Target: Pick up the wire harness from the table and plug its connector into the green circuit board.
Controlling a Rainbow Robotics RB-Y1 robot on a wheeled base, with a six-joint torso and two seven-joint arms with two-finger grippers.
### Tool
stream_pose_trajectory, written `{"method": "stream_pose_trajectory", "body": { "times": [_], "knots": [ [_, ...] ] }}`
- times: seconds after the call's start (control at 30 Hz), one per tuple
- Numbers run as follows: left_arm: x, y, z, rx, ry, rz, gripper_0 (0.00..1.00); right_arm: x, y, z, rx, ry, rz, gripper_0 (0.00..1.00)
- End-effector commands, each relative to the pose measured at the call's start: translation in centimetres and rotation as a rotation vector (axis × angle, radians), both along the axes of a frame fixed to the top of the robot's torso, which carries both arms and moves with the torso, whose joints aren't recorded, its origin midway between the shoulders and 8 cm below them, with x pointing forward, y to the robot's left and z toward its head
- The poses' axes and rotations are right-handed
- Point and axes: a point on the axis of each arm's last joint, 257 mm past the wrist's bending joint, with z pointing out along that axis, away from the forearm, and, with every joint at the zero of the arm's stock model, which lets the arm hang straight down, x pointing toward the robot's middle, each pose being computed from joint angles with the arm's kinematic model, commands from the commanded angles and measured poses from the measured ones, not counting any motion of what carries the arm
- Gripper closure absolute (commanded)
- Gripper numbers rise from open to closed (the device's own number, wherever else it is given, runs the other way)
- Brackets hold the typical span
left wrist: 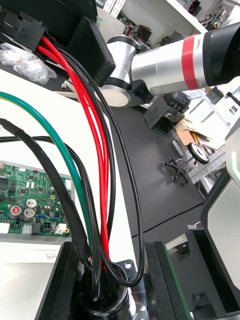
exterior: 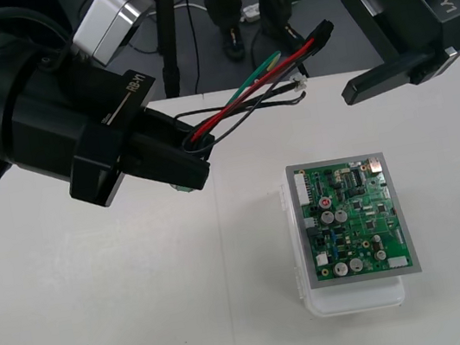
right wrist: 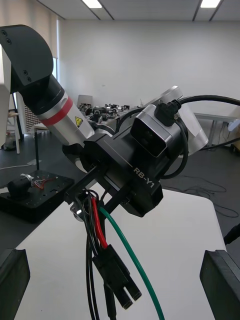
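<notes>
The harness (exterior: 256, 88) is held aloft by its socket (left wrist: 107, 287) in the clenched left gripper (exterior: 194, 149), plug (right wrist: 118, 278) between the spread fingers of the right gripper (exterior: 325, 42) — grasped askew, the plug could be misaligned with the board (exterior: 353, 219).

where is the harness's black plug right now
In the front view the black plug is in the air at the wires' far end, to the right of the left gripper clamping the socket end, beyond the green circuit board.

red, black, green wires (exterior: 245, 100), green circuit board (exterior: 351, 219), white base (exterior: 359, 297)
</notes>
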Motion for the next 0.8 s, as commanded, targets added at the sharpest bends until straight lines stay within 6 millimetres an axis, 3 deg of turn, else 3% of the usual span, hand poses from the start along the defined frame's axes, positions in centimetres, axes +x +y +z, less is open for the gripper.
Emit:
{"method": "stream_pose_trajectory", "body": {
  "times": [0.03,0.3,0.8],
  "knots": [
    [-0.9,0.0,0.5,0.032,0.027,-0.018,1.00,-1.5,0.2,-0.1,-0.005,-0.064,0.042,0.00],
    [-1.0,0.1,0.5,0.035,0.031,-0.021,1.00,-1.5,-0.1,-1.1,-0.007,-0.035,0.032,0.00],
    [-0.9,0.2,0.5,0.034,0.030,-0.019,1.00,-1.5,-0.2,-1.1,-0.009,-0.037,0.031,0.00]
  ]
}}
